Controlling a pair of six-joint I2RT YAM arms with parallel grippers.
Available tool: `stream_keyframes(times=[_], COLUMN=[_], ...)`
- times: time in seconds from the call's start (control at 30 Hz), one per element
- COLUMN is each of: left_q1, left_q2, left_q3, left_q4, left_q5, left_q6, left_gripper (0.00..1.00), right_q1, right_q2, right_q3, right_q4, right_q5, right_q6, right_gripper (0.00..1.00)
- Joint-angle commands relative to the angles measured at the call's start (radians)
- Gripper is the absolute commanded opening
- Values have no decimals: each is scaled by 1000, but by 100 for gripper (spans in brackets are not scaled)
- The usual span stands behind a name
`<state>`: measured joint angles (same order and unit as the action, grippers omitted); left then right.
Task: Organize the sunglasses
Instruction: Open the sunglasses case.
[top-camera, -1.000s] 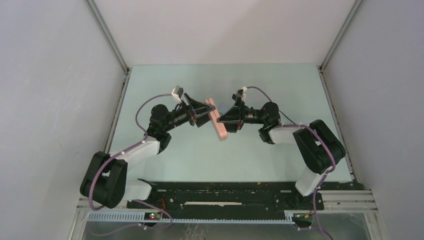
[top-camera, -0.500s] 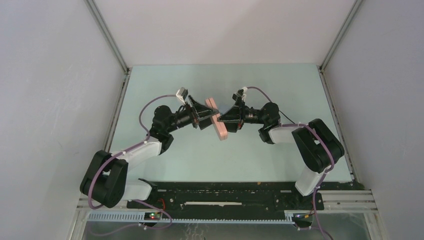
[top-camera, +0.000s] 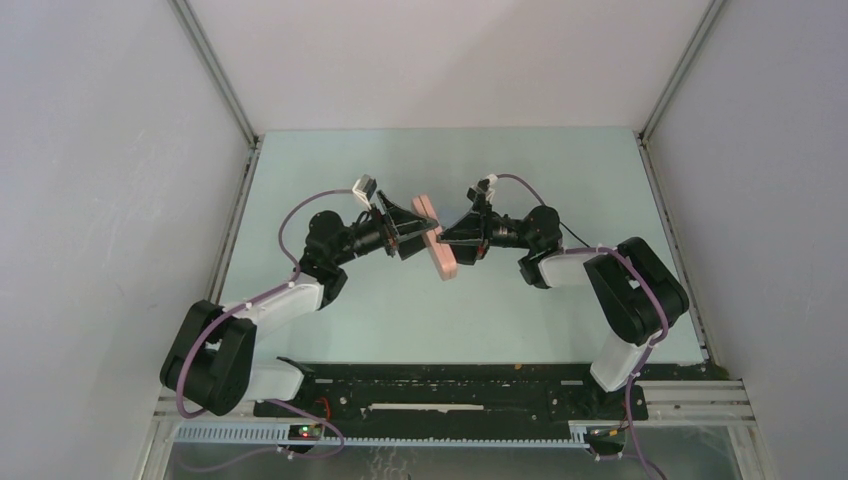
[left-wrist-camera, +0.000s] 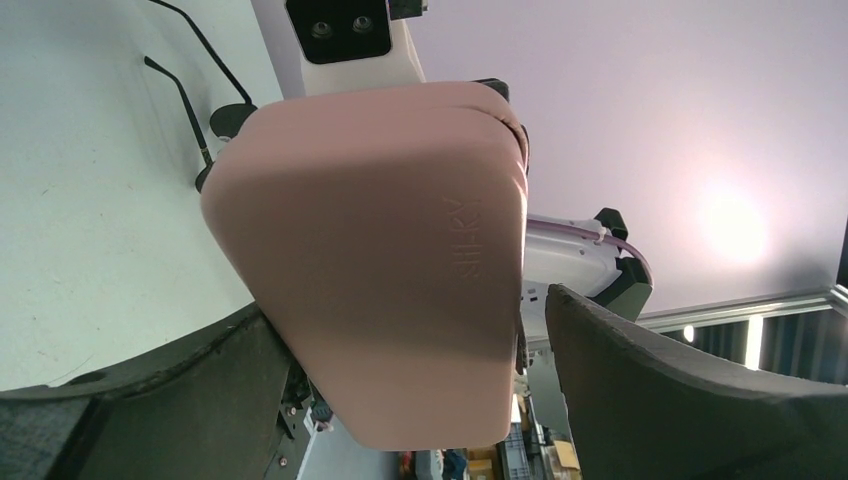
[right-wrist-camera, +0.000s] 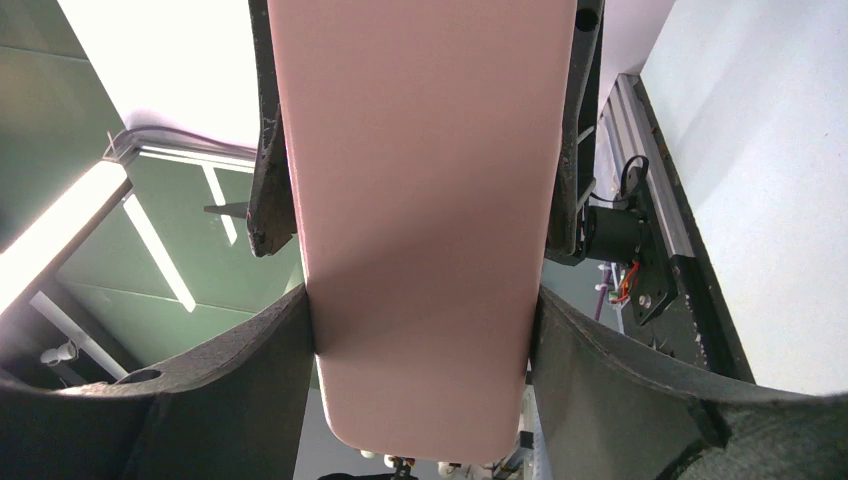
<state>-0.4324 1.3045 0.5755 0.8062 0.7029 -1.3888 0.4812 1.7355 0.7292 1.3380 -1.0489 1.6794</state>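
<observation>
Pink case (top-camera: 441, 256): between the 2 hands, over desk (top-camera: 560, 165) centre.
Left hand (top-camera: 418, 232): at its left side.
Right hand (top-camera: 451, 237): at its right side.

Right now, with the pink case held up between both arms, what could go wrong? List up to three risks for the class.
1. Only the right end effector clamps the pink case. The left end effector stands open around it, with a gap at one finger. If the right lets go first, the case would likely drop onto the table.
2. Both end effectors crowd the same case, so a small misjudged move could knock them together.
</observation>
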Motion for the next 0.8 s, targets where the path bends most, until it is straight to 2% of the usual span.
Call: stream_keyframes(times=[0.0,0.3,0.47,0.57,0.63,0.77], left_q1=[-6,-6,-6,-5,-5,-5], left_q2=[-17,-17,-26,-27,-27,-28], left_q3=[-10,-8,-11,-12,-12,-14], left_q4=[57,60,60,60,60,60], left_q5=[-3,-8,-9,-8,-8,-8], left_q6=[1,-3,-3,-4,-3,-4], left_gripper=[95,82,82,92,91,82], right_q1=[-12,-13,-17,-19,-19,-20], right_q2=[-4,-1,1,1,1,1], right_q3=[-4,-5,-9,-15,-17,-19], right_q4=[57,58,58,58,59,59], right_q5=[11,8,9,9,9,10], right_q6=[4,3,2,0,-1,0], right_gripper=[18,18,18,18,18,18])
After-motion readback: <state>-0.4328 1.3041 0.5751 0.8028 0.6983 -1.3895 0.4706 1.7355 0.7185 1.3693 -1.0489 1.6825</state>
